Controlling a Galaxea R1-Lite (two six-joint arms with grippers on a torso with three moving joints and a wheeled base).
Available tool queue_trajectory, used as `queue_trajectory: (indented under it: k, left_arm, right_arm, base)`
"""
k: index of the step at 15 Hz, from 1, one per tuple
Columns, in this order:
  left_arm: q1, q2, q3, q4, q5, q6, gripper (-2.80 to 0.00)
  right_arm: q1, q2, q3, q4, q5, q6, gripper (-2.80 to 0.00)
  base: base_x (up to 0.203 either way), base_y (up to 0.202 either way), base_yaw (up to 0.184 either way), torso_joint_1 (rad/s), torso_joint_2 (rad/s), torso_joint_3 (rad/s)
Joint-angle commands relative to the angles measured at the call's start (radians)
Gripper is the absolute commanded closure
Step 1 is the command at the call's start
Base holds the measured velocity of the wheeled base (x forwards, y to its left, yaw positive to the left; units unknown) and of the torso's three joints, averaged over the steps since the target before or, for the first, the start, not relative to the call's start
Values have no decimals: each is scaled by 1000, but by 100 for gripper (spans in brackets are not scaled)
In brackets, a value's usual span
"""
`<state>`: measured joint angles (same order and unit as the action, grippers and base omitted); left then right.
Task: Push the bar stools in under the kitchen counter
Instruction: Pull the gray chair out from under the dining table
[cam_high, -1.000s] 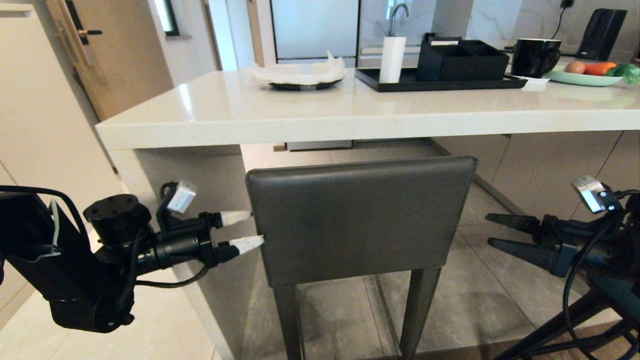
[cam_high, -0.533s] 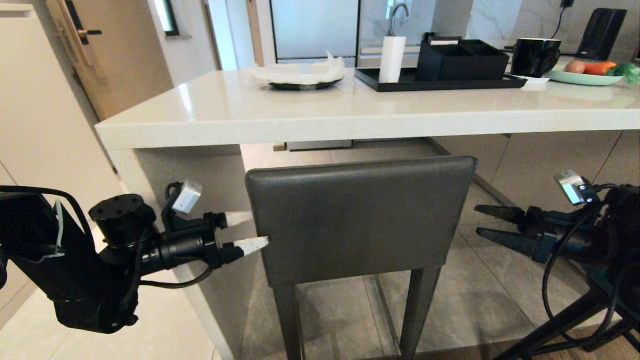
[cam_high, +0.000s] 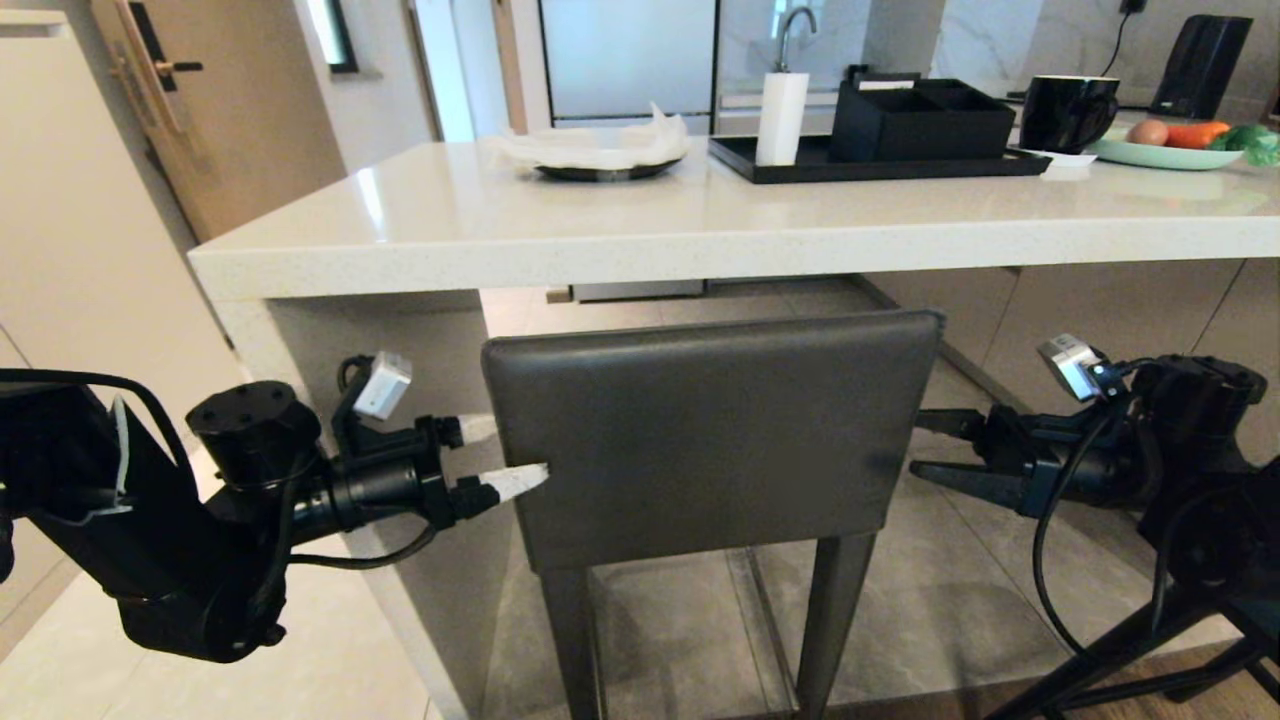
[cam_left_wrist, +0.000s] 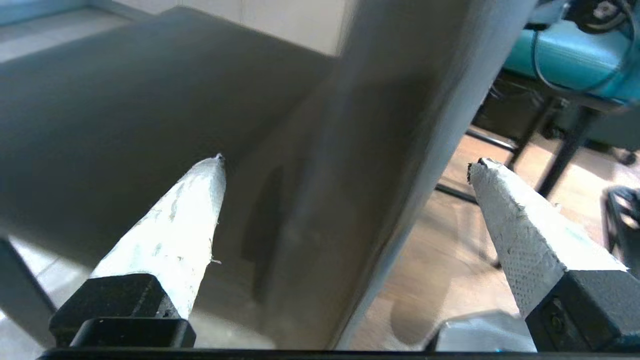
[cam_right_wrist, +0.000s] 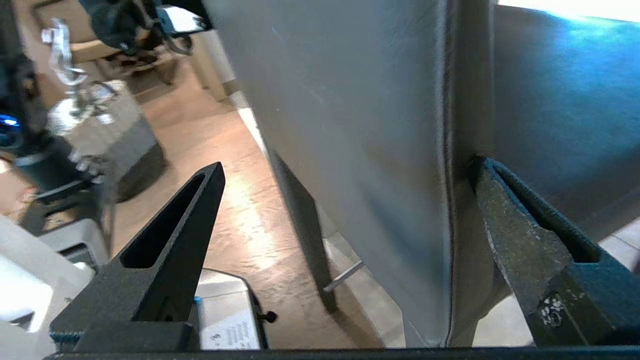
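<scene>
The grey bar stool (cam_high: 710, 435) stands with its low backrest facing me, its seat partly under the white kitchen counter (cam_high: 640, 240). My left gripper (cam_high: 500, 455) is open and straddles the backrest's left edge (cam_left_wrist: 320, 200), one white fingertip (cam_left_wrist: 200, 200) behind it and one in front. My right gripper (cam_high: 930, 445) is open at the backrest's right edge (cam_right_wrist: 445, 150), which lies between its black fingers (cam_right_wrist: 505, 220). The teal stool (cam_left_wrist: 565, 55) sits off to my right; its black legs (cam_high: 1120, 650) show at the lower right of the head view.
The counter's white end panel (cam_high: 400, 350) stands close beside my left gripper. On the counter are a black tray (cam_high: 880, 168) with boxes, a white cylinder (cam_high: 782, 118), a plate with tissue (cam_high: 600, 158), a black mug (cam_high: 1068, 112) and a green plate (cam_high: 1165, 155).
My right gripper has swung left from well clear of the grey stool to the backrest's right edge. My left gripper has edged slightly further onto the left edge.
</scene>
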<state>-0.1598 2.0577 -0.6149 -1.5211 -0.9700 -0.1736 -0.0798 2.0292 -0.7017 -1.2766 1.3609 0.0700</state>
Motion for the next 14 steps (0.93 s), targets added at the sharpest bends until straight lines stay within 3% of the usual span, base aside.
queue_trajectory:
  k: [1,2,9,14]
  left_arm:
    - [-18,-8,-7,-9,51,-2,-280]
    - [-29,-10,-6,-9,86,-4,-280]
    - [-29,-8,6,-9,86,-3,-280]
    - [-32,0,9,-9,86,-4,-280]
  right_arm:
    - [8,14,-45,-10,8,16,-280]
    - [7,28,-67,-10,7,23,-280]
    - [-2,60,-111,-10,7,31,-280]
    - [52,92,-164,-11,0,56,-280]
  base:
    - [0,0,0,0,0,0]
    - [0,0,0,0,0,0]
    - [0,0,0,0,0,0]
    - [0,0,0,0,0,0]
